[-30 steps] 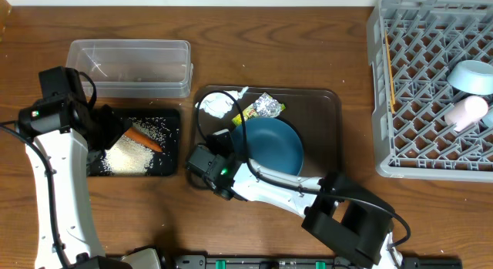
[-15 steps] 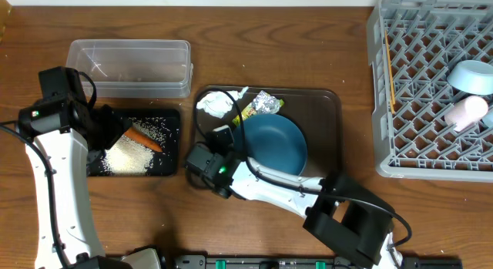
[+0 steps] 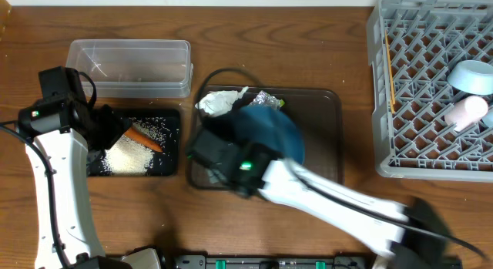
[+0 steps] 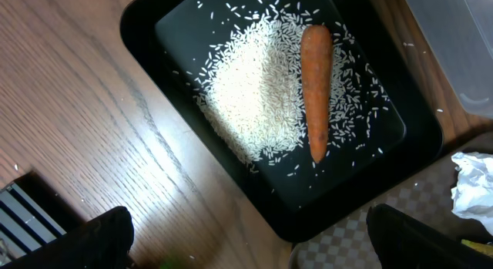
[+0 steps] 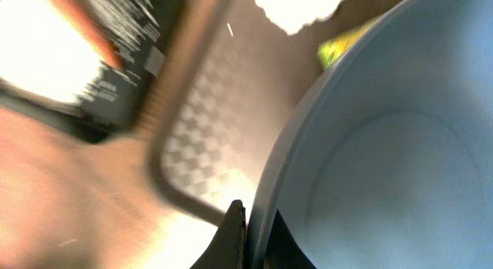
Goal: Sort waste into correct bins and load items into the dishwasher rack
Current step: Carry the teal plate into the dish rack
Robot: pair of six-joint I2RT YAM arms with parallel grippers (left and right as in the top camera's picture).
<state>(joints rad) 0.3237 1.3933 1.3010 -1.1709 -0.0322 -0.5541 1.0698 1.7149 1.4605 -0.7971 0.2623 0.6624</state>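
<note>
Wooden table point(image 3: 308, 38), contents as seen from overhead and both wrists. Large dark-blue bowl point(image 3: 269, 130) – over the dark brown serving tray point(image 3: 327, 107), about over its middle; it hangs clear of the tray. Right gripper point(image 5: 250, 226) – pinched closed on that bowl's rim, one finger inside and one outside; the arm is smeared in the overhead view. Crumpled white paper point(image 3: 219, 102) and crinkled silver and green-yellow foil wrapper point(image 3: 266, 98) lie at the far edge of the serving tray, just beyond the bowl, the wrapper partly hidden by it. Shallow black rectangular tray point(image 3: 173, 138), left of the serving tray, holds a heap of white rice point(image 3: 127, 155) with loose grains scattered about, and a small orange carrot point(image 3: 145, 138) lying at the heap's edge. Left gripper point(image 4: 258, 238) – over this tray's corner, jaws spread wide, holding nothing. Clear plastic rectangular tub point(image 3: 129, 67) sits just behind the black tray. Large square grey plastic crate point(image 3: 416, 107), at the far right, carries a small light-blue bowl point(image 3: 471, 75), a small white-pinkish cup point(image 3: 466, 111) on its side nearby, and thin wooden chopsticks point(image 3: 390, 72) along its left wall.
</note>
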